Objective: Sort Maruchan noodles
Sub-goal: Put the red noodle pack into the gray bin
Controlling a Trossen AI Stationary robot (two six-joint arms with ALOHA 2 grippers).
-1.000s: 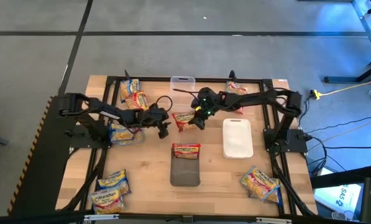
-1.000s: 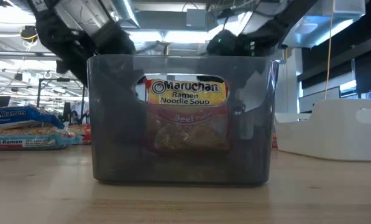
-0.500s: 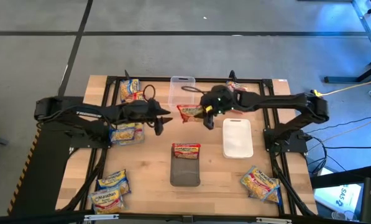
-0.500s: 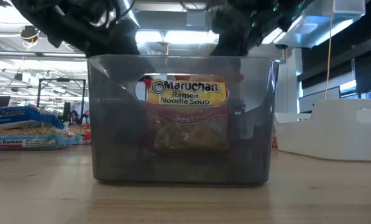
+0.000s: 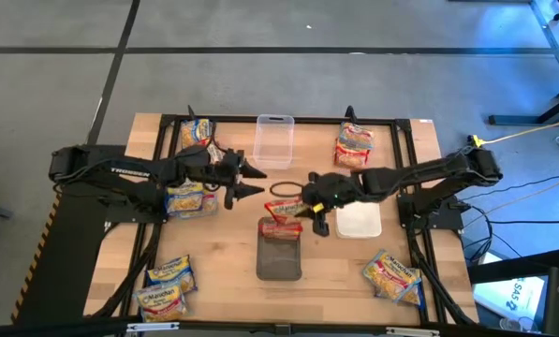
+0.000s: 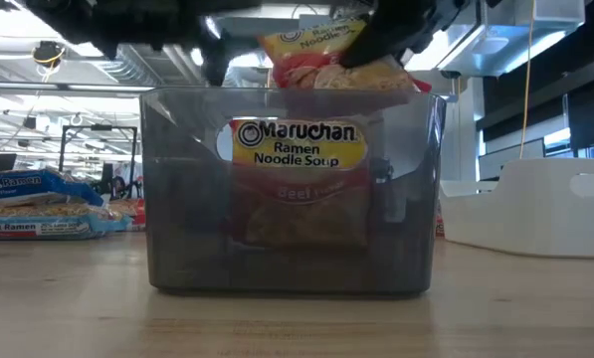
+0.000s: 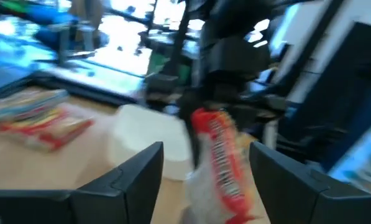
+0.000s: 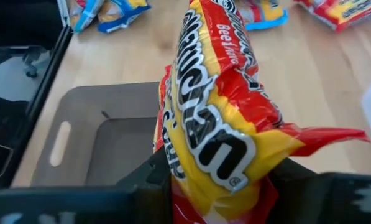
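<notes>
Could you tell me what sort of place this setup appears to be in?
Probably a robotics lab or workshop: a wooden table framed in black rails carries two robot arms, cables trail over a bare grey floor, and the low view shows ceiling strip lights above open benches.

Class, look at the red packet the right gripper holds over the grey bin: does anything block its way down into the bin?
Nothing visible does. The right gripper holds the red packet above the open-topped grey bin; one packet already stands inside, leaving room.

left arm stretched toward table centre, left gripper (image 5: pixel 254 180) fingers spread, nothing between them, right arm reaching in low across the middle, right gripper (image 5: pixel 302 212) clamped on a load
</notes>
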